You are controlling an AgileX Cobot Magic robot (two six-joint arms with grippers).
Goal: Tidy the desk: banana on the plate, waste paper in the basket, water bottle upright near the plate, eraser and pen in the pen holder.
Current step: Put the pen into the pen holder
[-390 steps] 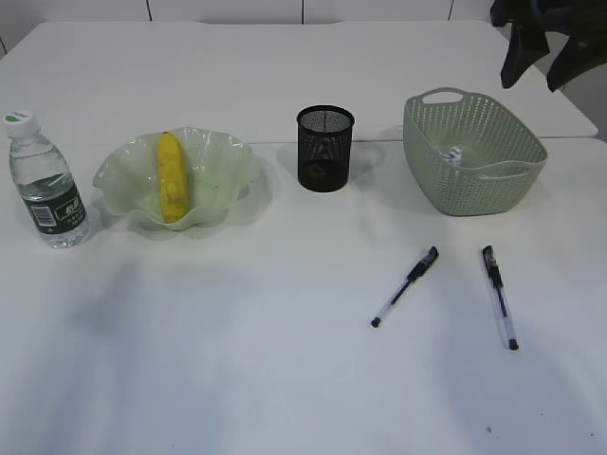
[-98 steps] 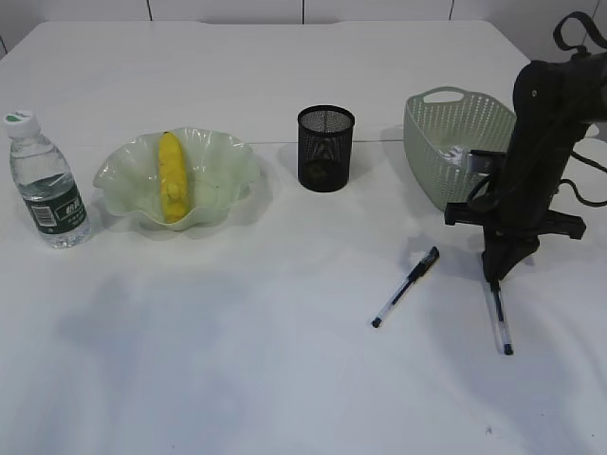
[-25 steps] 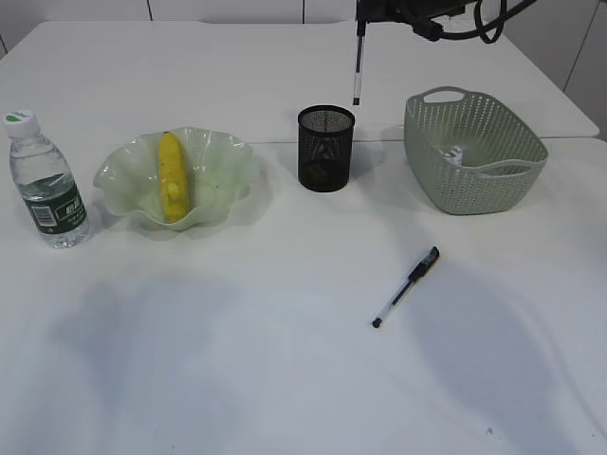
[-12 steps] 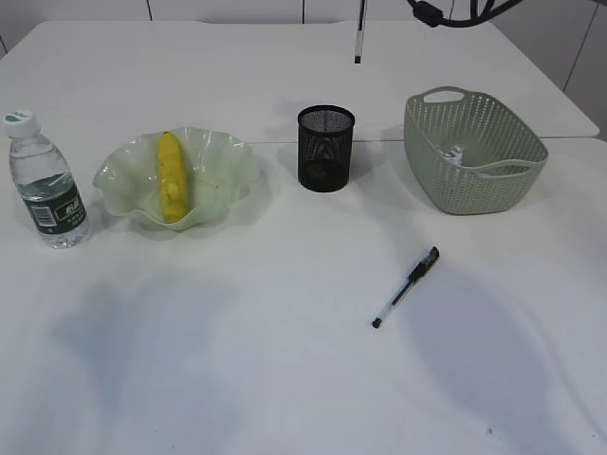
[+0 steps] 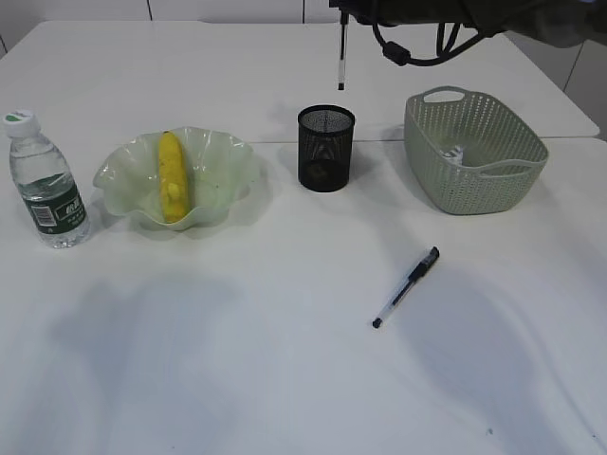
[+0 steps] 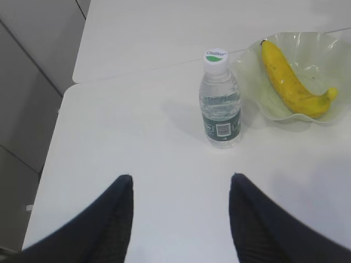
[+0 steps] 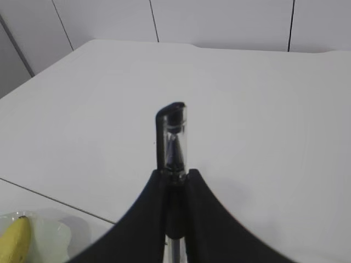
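My right gripper [image 5: 343, 11] is shut on a clear black-capped pen [image 5: 341, 55] that hangs upright, its tip above and slightly right of the black mesh pen holder [image 5: 325, 147]. In the right wrist view the pen [image 7: 173, 134] sticks out beyond the gripper [image 7: 175, 174]. A second pen [image 5: 406, 286] lies on the table. The banana [image 5: 171, 175] lies on the pale green plate [image 5: 114, 171]. The water bottle [image 5: 45, 185] stands upright left of the plate. Crumpled paper [image 5: 456, 153] sits in the basket [image 5: 474, 190]. My left gripper [image 6: 181, 178] is open and empty, above the table near the bottle [image 6: 220, 101]. The eraser is hidden.
The basket stands at the back right, the pen holder in the middle, and the plate [image 6: 247, 82] with the banana [image 6: 290, 82] to its left. The table's left edge [image 6: 66, 109] runs close to the left gripper. A seam crosses the table behind the holder.
The right gripper has carried the pen left, toward the spot over the pen holder, and lower than half a second ago. The left gripper and everything on the table have stayed put.
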